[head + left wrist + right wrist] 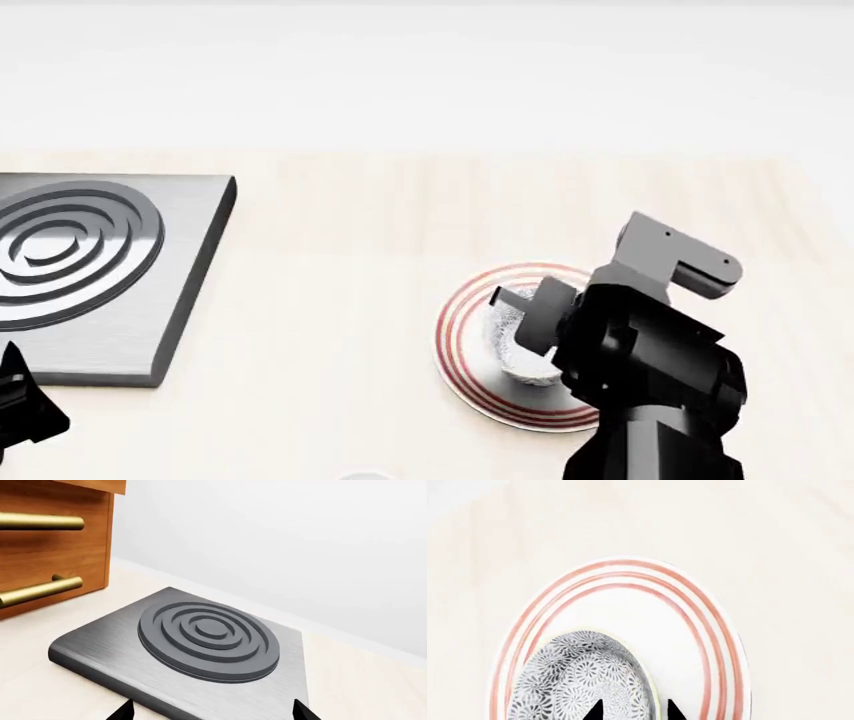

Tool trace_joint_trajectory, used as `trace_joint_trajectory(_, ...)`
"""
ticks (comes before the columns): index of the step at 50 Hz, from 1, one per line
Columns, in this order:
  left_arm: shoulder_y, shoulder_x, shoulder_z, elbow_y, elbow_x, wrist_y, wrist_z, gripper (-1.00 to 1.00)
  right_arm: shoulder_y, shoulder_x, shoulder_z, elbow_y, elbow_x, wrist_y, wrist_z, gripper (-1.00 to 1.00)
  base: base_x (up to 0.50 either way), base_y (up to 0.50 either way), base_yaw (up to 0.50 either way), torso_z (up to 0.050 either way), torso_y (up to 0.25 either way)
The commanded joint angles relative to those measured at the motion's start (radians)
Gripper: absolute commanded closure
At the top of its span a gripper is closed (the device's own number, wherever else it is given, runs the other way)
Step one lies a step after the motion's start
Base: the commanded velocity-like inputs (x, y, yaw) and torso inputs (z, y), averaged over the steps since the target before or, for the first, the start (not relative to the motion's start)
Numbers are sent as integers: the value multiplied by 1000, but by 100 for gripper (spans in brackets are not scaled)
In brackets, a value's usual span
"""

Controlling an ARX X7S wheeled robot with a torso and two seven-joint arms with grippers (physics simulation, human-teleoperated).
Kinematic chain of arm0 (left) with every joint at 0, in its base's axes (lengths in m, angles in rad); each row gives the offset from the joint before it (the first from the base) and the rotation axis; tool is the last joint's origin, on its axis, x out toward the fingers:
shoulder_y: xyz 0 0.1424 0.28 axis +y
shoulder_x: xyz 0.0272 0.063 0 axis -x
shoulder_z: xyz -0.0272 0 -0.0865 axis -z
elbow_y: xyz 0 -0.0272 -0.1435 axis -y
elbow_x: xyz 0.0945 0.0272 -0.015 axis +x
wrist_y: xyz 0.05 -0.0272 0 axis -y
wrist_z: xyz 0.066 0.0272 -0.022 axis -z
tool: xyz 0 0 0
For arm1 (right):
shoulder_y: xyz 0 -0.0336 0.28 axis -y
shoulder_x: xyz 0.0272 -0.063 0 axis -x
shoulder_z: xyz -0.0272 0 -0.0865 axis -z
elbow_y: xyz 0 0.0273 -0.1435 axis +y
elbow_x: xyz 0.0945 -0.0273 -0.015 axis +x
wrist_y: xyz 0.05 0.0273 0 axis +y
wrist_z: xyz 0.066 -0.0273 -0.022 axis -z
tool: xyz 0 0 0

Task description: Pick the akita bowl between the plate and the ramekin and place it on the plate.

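The right gripper (pixel 632 711) straddles the akita bowl's rim, one fingertip inside and one outside; whether it pinches cannot be told. The akita bowl (pixel 582 675) sits on the plate (pixel 694 620), off-centre near its ringed edge. Bare table (pixel 347 250) surrounds the plate. Well away from the plate lies a grey burner slab (pixel 94 270), where the left gripper (pixel 212 711) hovers spread, beside a wooden drawer unit (pixel 47 550).

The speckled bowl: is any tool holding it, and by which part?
The right tool straddles the rim of the akita bowl over the plate; a hold cannot be told. The left tool holds nothing.
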Motion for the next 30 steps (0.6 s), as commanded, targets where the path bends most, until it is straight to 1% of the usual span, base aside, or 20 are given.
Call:
trace_joint_trajectory(1, -1, -2, 2, -2, -2, 2, -1, -100, 1, 0, -16, 0, -7, -22, 0, -100, 0, 0, 0, 0, 0)
trace_joint_trajectory(12, 2, -4, 3, 2, -6, 1, -4, -100, 10, 2, -58, 0, -9, -36, 2, -100, 0, 0, 0, 0, 0)
trace_joint_trajectory(30, 1, -5, 5, -3, -9, 5, -6, -100, 114, 1, -184, -1, -34, -15, -15, -100, 0, 0, 0, 0, 0)
